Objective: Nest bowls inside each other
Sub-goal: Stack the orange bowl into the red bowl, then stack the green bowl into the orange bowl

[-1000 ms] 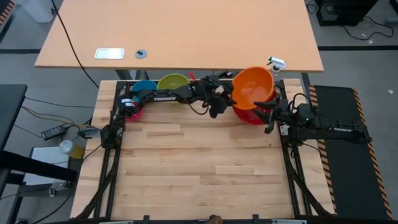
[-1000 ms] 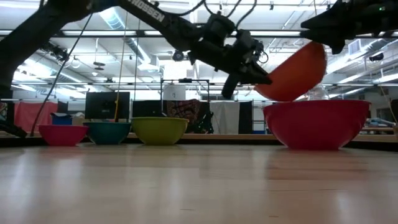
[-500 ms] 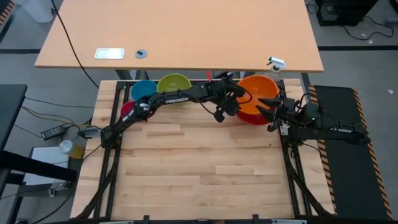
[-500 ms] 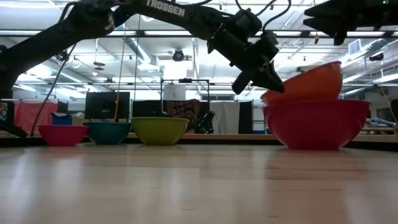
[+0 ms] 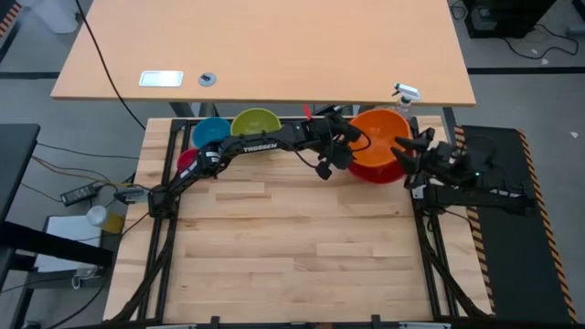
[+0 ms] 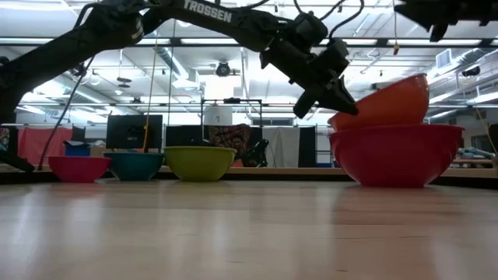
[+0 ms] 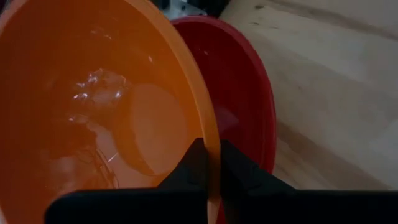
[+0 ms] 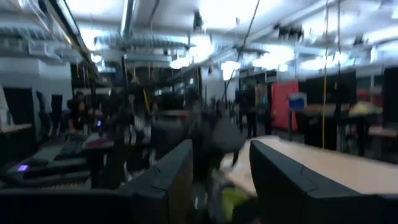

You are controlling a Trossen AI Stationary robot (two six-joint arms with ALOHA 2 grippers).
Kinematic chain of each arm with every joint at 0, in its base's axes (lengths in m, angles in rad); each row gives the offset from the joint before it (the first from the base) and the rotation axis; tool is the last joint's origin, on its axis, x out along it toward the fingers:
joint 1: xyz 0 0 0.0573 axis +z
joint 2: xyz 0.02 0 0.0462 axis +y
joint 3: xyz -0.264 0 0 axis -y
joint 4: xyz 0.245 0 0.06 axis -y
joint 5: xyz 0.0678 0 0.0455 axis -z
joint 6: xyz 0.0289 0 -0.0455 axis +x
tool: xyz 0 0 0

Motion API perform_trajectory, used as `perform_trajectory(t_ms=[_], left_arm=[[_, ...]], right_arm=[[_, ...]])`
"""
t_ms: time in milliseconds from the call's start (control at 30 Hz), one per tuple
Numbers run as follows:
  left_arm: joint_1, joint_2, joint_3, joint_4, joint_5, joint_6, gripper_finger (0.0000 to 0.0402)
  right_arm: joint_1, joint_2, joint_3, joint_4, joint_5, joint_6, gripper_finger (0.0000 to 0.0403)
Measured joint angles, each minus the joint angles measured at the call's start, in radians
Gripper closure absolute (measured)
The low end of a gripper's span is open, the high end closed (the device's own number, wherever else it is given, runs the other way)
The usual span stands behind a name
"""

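Observation:
The orange bowl [image 5: 375,139] sits tilted inside the red bowl [image 6: 397,155] at the table's far right. My left gripper [image 5: 345,157] reaches across from the left and is shut on the orange bowl's rim. My right gripper [image 5: 407,152] hovers open by the bowls' right side, touching nothing; its wrist view looks out into the room. The lime green bowl [image 5: 255,122] and the blue bowl [image 5: 210,131] stand on their bases along the far edge. The pink bowl [image 6: 78,167] stands beside them; in the high view my left arm partly covers it. My left gripper pinches the orange bowl's rim [image 7: 210,146] on the bowl's left side, one finger inside the bowl and one outside. The fingers slant down from the table's left. The bowl rests in the red bowl [image 7: 249,93], tilted, its held side lower than its right side [image 6: 424,79].
The near half of the wooden table [image 5: 292,247] is free room. A spray bottle [image 5: 405,92] stands just beyond the red bowl. A tan desk [image 5: 265,46] lies behind the table's far edge.
My left gripper has tipped the orange bowl from steeply tilted above the red bowl down into it, and is still moving. My right gripper has drawn back toward the table's right edge and risen, tipping upward.

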Motion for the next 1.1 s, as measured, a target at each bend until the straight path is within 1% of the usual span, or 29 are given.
perform_trajectory(t_ms=[67, 133, 200, 300, 400, 500, 600, 767, 867, 967, 1100], left_arm=[[0.001, 0.018, 0.000, -0.002, 0.026, -0.006, 0.0383], [-0.003, 0.032, 0.000, 0.015, 0.021, 0.019, 0.0382], [-0.007, 0.045, -0.002, -0.004, 0.022, 0.047, 0.0382], [-0.017, 0.054, -0.002, 0.011, 0.016, 0.112, 0.0382], [-0.024, 0.054, -0.002, 0.015, -0.013, 0.113, 0.0381], [-0.026, 0.054, -0.002, 0.021, -0.011, 0.111, 0.0373], [-0.025, 0.053, -0.001, 0.040, -0.013, 0.110, 0.0342], [-0.026, 0.052, -0.001, 0.038, -0.040, 0.104, 0.0268], [-0.026, 0.052, 0.017, 0.030, -0.043, 0.081, 0.0231], [-0.026, 0.052, 0.039, 0.032, -0.043, 0.030, 0.0210], [-0.025, 0.052, 0.073, 0.030, -0.045, -0.065, 0.0204]], right_arm=[[0.000, -0.010, 0.000, 0.038, 0.008, -0.028, 0.0237], [0.000, -0.019, 0.000, 0.080, 0.009, -0.045, 0.0237], [0.000, -0.020, 0.002, 0.106, 0.000, -0.049, 0.0237], [0.000, -0.016, 0.002, 0.099, -0.020, -0.048, 0.0237], [0.000, -0.012, 0.001, 0.082, -0.029, -0.040, 0.0237], [0.000, -0.010, 0.001, 0.076, -0.032, -0.034, 0.0237], [0.000, -0.010, 0.001, 0.074, -0.033, -0.040, 0.0237], [0.000, -0.010, 0.001, 0.065, -0.032, -0.058, 0.0237], [0.000, -0.010, 0.001, 0.056, -0.003, -0.060, 0.0237], [0.000, -0.010, 0.001, 0.051, 0.012, -0.070, 0.0237], [0.000, -0.010, 0.001, 0.043, 0.017, -0.075, 0.0237]])
